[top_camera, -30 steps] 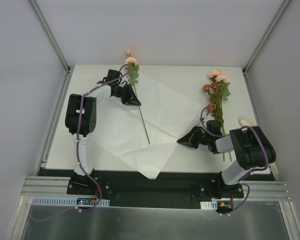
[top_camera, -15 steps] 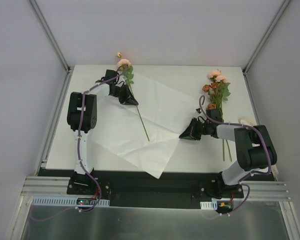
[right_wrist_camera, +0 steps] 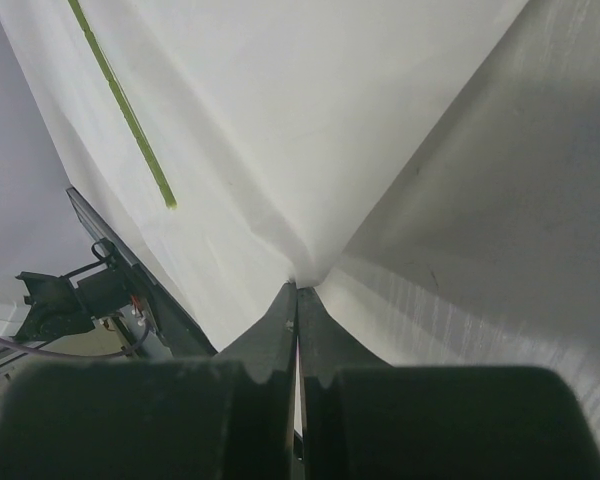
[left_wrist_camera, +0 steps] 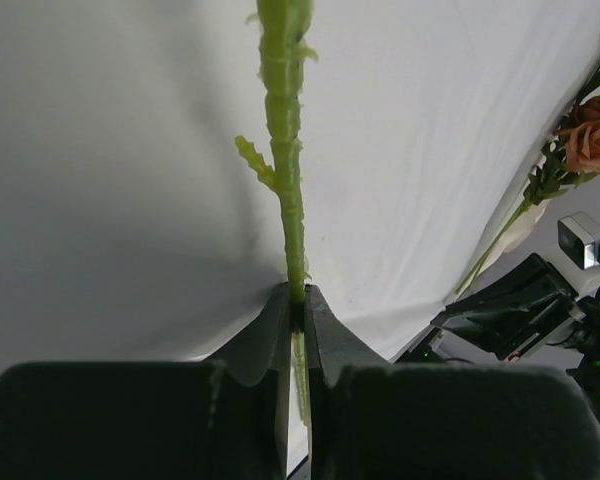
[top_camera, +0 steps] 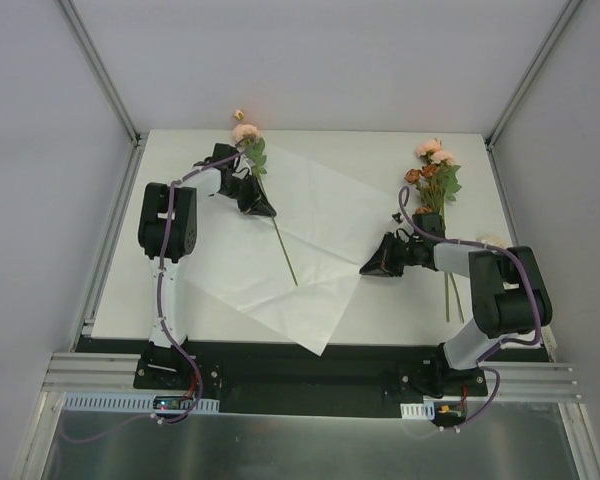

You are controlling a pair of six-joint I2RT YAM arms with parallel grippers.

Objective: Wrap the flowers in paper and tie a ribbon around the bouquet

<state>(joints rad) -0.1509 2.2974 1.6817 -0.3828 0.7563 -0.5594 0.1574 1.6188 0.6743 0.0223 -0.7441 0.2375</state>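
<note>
While the left pincer (left_wrist_camera: 297,293) is clenched on a single green stem (left_wrist_camera: 284,150), the right pincer (right_wrist_camera: 297,290) is clenched on a raised fold at the right edge of the paper (right_wrist_camera: 380,120). The paper lies slantwise across the middle of the surface (top_camera: 400,312), one corner reaching past the near edge. The held stem slants over it, its bloom (top_camera: 245,132) lifted toward the far edge. The rest of the flowers (top_camera: 432,180) lie to the right, just beside the paper; whether they touch it I cannot tell.

The paper looks thin and very light. It should crease wherever it is pinched, drag rather than slide cleanly, and tear under a sharp tug. An edge or corner pinch suits it, with low, slow pulls.

The stem looks thin, fairly stiff and ridged, so it should not slip easily. With the bloom as the heavy end, it may swivel in the grip. A hold just under the leaves is steadier than one near the cut end. The blooms look soft and are best left untouched.
</note>
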